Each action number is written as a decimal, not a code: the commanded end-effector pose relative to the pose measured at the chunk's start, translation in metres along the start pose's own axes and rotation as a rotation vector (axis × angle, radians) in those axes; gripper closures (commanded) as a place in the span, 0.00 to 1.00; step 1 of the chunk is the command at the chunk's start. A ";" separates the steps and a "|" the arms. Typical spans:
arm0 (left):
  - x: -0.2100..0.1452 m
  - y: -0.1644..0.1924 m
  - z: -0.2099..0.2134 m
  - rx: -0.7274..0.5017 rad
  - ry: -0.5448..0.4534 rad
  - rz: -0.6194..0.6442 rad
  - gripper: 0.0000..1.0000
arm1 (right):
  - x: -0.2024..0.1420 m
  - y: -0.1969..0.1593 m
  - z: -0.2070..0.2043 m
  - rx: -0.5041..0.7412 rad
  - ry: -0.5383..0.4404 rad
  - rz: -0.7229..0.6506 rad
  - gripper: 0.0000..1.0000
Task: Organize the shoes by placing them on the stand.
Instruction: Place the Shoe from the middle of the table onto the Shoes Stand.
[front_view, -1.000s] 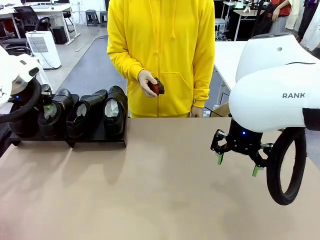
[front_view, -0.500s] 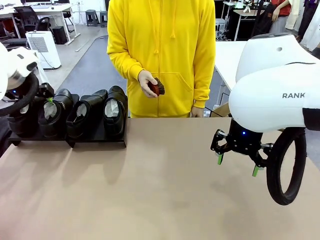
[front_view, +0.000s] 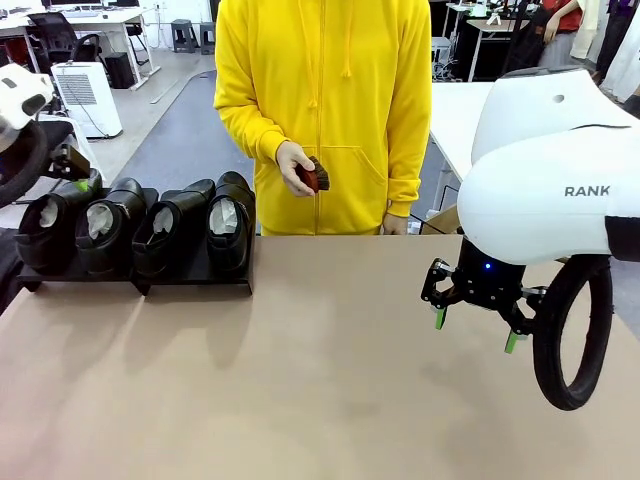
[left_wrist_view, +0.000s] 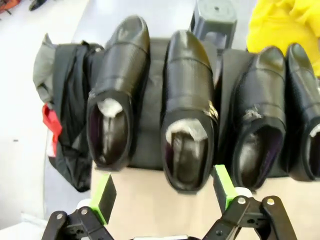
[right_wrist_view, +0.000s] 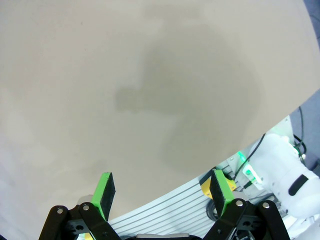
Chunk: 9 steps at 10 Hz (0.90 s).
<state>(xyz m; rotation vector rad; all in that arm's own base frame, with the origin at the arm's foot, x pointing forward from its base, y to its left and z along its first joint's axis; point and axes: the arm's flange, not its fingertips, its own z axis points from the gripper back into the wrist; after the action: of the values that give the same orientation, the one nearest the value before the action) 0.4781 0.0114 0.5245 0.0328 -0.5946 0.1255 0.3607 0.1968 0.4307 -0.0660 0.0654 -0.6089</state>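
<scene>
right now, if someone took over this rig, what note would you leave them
Left end effector: open, holding nothing, above the near end of the shoes.
Right end effector: open, holding nothing, over bare table.
Shoes: all four sit side by side on the stand at the table's far left corner, paper stuffing inside.
Person's hand holds a small brush across the table.
Done: every shoe is on the stand.
Left: nothing to place; maybe straighten the row, since the shoes' near ends overhang the stand's edge.
</scene>
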 end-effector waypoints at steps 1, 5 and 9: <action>0.008 -0.001 -0.010 0.022 -0.033 -0.016 0.00 | 0.003 -0.002 0.002 -0.006 -0.014 0.015 0.00; 0.008 -0.001 -0.010 0.022 -0.033 -0.016 0.00 | 0.003 -0.002 0.002 -0.006 -0.014 0.015 0.00; 0.008 -0.001 -0.010 0.022 -0.033 -0.016 0.00 | 0.003 -0.002 0.002 -0.006 -0.014 0.015 0.00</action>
<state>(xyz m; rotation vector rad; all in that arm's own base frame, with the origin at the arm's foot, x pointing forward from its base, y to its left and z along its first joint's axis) 0.4900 0.0133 0.5186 0.0392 -0.6167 0.1168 0.3607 0.1968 0.4308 -0.0659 0.0653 -0.6089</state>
